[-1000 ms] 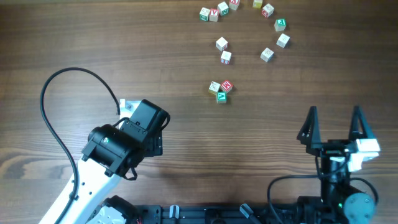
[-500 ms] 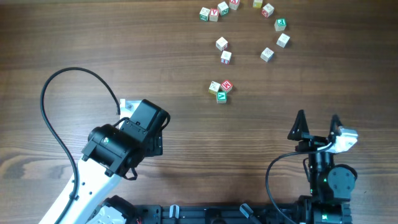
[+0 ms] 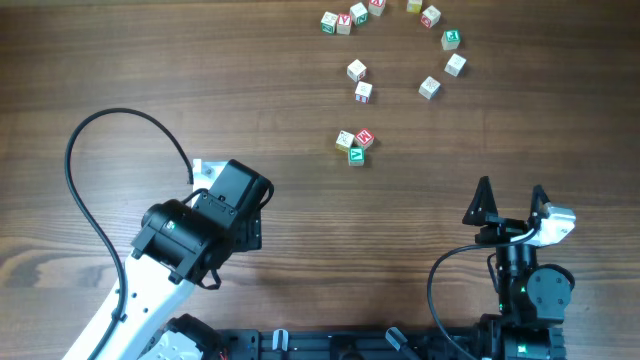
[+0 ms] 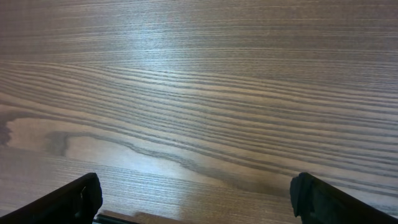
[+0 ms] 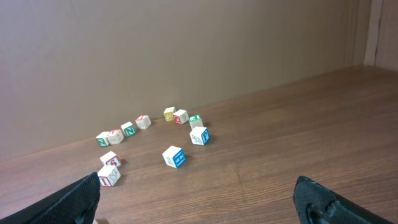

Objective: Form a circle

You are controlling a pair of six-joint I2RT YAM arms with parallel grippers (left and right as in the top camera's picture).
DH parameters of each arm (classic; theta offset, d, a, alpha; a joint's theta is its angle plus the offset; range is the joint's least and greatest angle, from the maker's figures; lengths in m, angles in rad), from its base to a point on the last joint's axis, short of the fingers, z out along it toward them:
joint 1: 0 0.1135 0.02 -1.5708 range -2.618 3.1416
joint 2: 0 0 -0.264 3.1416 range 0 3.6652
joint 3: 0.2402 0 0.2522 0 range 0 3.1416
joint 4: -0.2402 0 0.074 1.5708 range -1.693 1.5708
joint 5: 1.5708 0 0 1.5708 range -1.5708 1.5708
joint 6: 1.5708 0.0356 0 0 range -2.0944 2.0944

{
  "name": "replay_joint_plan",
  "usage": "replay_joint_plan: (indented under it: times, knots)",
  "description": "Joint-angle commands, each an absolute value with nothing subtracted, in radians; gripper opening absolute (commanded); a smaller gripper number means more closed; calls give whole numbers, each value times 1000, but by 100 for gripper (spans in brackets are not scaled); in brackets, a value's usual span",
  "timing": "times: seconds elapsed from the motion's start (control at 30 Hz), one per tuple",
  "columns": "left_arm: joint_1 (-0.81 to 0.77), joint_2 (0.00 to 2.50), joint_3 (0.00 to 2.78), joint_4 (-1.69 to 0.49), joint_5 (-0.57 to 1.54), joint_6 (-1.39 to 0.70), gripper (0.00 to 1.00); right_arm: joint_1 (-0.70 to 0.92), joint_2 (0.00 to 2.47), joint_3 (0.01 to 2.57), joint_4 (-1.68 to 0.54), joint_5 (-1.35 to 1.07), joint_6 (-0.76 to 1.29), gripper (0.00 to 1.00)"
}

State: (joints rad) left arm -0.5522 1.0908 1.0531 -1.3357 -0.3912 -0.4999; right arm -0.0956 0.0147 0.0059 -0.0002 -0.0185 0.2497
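Left gripper [image 4: 199, 205]: fingers wide apart, empty, over the bare brown wood-grain table [image 3: 120, 60], well apart from the work. Small wooden letter cubes: partial ring [image 3: 451, 39] at the far edge, centre-right, gap on its near side. Loose trio of cubes [image 3: 356, 153] sits nearer the arms. Right gripper [image 3: 511, 200]: fingers spread, empty, at the near edge, facing the cubes. Reads as between picks. Next, likely: right arm reaches the trio, takes one cube, fills the gap.

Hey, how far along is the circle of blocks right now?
Partly done: an arc of blocks curves along the far side, open toward the robot. Nothing is in hand; the left gripper and right gripper have open, empty jaws. To do: the cluster of three blocks sits apart and likely must close the gap.
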Motion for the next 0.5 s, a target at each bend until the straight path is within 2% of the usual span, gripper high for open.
replay_joint_plan:
  times: [0.0,0.13,0.33,0.47]
  knots:
    - [-547,1085,1052,-1335,-382,-514,100,-104,10,5,4,-24,265,100]
    - [-546,1077,1052,-1256,-429,-439,100,-104,10,5,4,-24,265,100]
    - [-500,917,941,-763,-473,-290,100,-104,10,5,4,-24,265,100]
    - [-400,705,684,-425,-453,-291,100,-104,10,5,4,-24,265,100]
